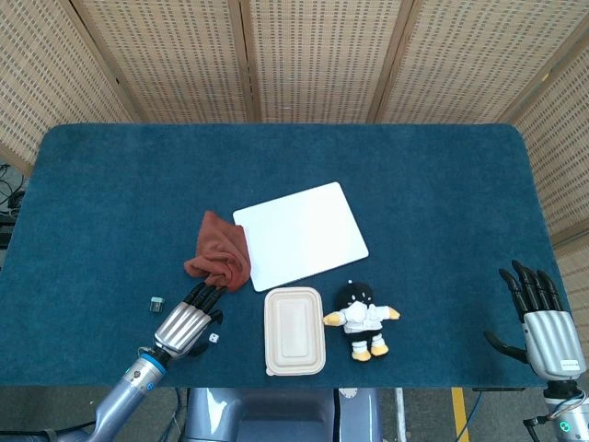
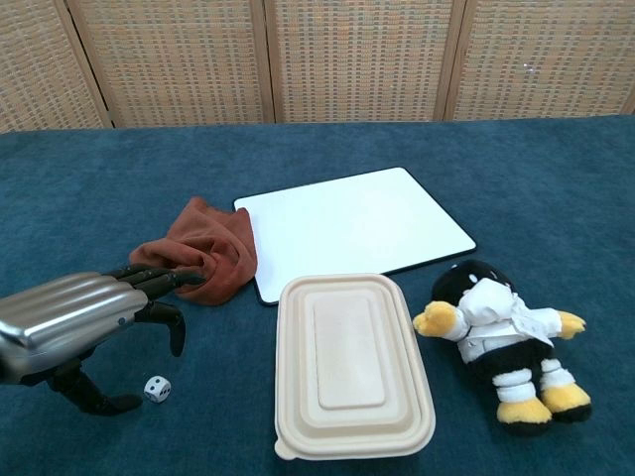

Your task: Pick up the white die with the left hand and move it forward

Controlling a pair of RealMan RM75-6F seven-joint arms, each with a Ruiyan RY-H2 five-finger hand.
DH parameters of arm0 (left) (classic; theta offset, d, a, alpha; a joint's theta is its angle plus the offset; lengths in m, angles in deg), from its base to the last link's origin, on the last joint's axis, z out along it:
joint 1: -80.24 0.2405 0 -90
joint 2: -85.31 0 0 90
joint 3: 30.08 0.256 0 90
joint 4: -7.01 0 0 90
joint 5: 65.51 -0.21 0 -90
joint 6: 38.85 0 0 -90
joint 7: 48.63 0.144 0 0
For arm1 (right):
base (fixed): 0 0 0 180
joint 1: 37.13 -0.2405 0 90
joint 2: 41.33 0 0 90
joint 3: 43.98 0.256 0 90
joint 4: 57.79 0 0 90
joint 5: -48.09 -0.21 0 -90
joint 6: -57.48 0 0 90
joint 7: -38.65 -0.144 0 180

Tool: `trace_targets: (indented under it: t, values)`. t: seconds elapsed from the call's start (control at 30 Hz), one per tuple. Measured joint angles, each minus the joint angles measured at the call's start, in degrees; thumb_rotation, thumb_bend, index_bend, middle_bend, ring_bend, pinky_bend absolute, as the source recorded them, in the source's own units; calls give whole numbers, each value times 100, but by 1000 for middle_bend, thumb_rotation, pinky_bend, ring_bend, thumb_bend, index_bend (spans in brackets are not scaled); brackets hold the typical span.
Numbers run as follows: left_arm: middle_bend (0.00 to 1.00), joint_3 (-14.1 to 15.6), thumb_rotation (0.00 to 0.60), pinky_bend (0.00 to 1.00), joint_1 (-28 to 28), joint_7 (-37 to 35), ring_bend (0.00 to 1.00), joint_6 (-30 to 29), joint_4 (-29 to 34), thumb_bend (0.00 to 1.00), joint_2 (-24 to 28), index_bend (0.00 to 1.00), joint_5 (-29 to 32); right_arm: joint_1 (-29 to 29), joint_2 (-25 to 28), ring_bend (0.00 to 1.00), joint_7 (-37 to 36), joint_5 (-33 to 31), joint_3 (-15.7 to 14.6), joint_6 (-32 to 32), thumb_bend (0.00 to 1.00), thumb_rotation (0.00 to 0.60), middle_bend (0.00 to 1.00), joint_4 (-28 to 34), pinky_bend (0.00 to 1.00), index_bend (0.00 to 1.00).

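The white die (image 2: 157, 388) lies on the blue table cloth near the front edge; in the head view the die (image 1: 213, 339) shows just right of my left hand. My left hand (image 2: 74, 317) hovers over and just left of the die, fingers spread, thumb (image 2: 94, 400) down beside it, holding nothing. In the head view the left hand (image 1: 187, 322) points toward the brown cloth. My right hand (image 1: 541, 322) stays at the far right front corner, fingers apart and empty.
A rust-brown cloth (image 2: 203, 260) lies just ahead of the left hand. A white board (image 2: 352, 229) lies mid-table, a beige lidded box (image 2: 350, 364) right of the die, a penguin plush (image 2: 496, 335) beyond it. A small grey object (image 1: 156, 302) sits left of the hand.
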Motion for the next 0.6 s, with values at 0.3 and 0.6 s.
trace_targets:
  t: [0.3,0.6]
  values:
    - [0,39,600,0,-39,-3,0,-37,-18,299,-62,468,6,4,4,0,-12,-2,8,-5,208,600,0,-3,0,0]
    - [0,55,600,0,-68,26,0,-39,-74,300,-71,475,91,-1,2,0,4,1,8,9,208,600,0,4,0,0]
